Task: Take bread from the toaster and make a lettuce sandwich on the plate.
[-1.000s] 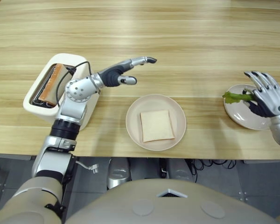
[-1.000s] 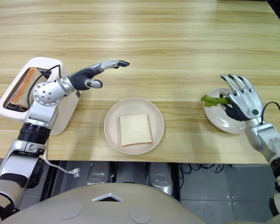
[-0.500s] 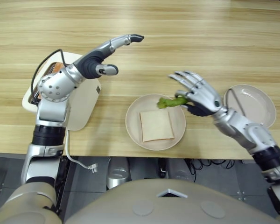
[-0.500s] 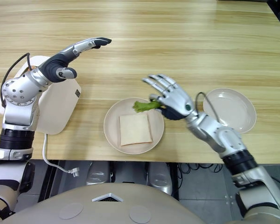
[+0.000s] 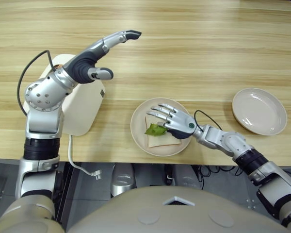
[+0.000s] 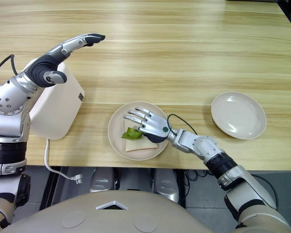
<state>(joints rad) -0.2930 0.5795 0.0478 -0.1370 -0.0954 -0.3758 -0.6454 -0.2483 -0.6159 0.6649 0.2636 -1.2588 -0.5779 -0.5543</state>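
Left hand (image 5: 89, 63) raised, fingers straight; right hand (image 5: 174, 124) low, palm down.

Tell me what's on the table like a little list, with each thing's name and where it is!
table: light wood
toaster: white, on the robot's left, partly behind the left arm
left hand: open, raised above the table past the toaster, holding nothing
plate: middle front
bread slice: lying flat on the plate
lettuce: green, low at the bread slice's left part
right hand: over the plate, grasping the lettuce
small plate: far right, apart from both hands
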